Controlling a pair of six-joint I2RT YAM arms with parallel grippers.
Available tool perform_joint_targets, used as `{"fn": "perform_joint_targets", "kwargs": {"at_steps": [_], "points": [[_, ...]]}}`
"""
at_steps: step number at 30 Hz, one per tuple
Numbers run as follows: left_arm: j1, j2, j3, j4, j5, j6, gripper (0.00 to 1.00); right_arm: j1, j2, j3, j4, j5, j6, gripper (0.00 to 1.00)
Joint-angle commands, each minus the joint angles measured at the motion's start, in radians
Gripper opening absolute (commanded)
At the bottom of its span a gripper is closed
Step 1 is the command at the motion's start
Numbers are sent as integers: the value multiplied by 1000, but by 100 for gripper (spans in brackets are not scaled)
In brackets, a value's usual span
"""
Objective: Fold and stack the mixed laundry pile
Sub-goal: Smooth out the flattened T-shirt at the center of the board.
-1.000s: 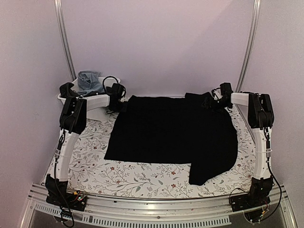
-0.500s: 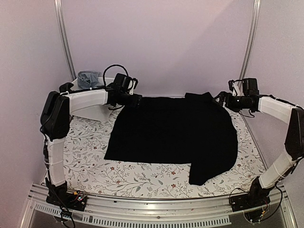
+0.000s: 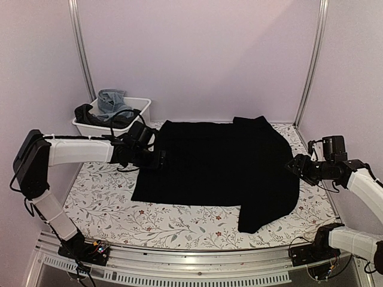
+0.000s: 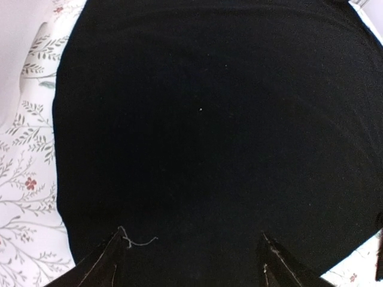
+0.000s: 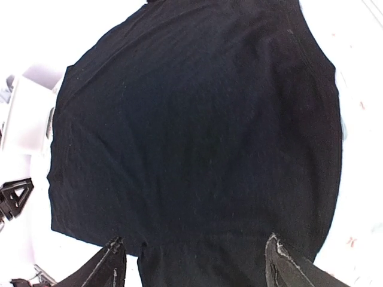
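Observation:
A large black cloth (image 3: 215, 167) lies spread flat on the floral table, with a flap hanging toward the front right. My left gripper (image 3: 159, 159) hovers at the cloth's left edge. In the left wrist view it (image 4: 192, 233) is open above the black cloth (image 4: 203, 119), nothing between its fingers. My right gripper (image 3: 294, 165) stands at the cloth's right edge. In the right wrist view it (image 5: 194, 239) is open over the cloth (image 5: 191, 131). Light blue jeans (image 3: 112, 101) and dark clothes (image 3: 87, 113) sit in the bin.
A white plastic bin (image 3: 141, 105) stands at the back left corner, just behind the left arm. The floral table cover (image 3: 179, 224) shows in front of and left of the cloth. Metal frame posts rise at both back corners.
Both grippers left the cloth's far corners, rose, and came forward along its left and right sides. The black cloth lies as before.

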Motion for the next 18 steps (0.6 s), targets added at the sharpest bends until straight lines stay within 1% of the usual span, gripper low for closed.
{"fn": "perform_joint_targets", "kwargs": {"at_steps": [1, 3, 7, 11, 13, 16, 18], "points": [[-4, -108, -55, -34, -40, -123, 73, 17, -92, -75, -101, 27, 183, 72], [-5, -136, -86, -45, -28, -165, 73, 19, -132, -113, -129, 55, 236, 67], [-4, -175, -148, -53, 8, -222, 72, 22, -152, -168, -147, 104, 282, 60], [3, -215, -193, -91, 5, -290, 69, 24, -128, -185, -175, 159, 324, 58], [17, -243, -235, -77, 31, -325, 67, 23, -126, -208, -160, 155, 348, 55], [49, -278, -295, -48, 94, -362, 60, 24, -99, -244, -123, 126, 367, 52], [40, -295, -309, -19, 137, -337, 58, 23, -75, -258, -92, 108, 360, 48]]}}
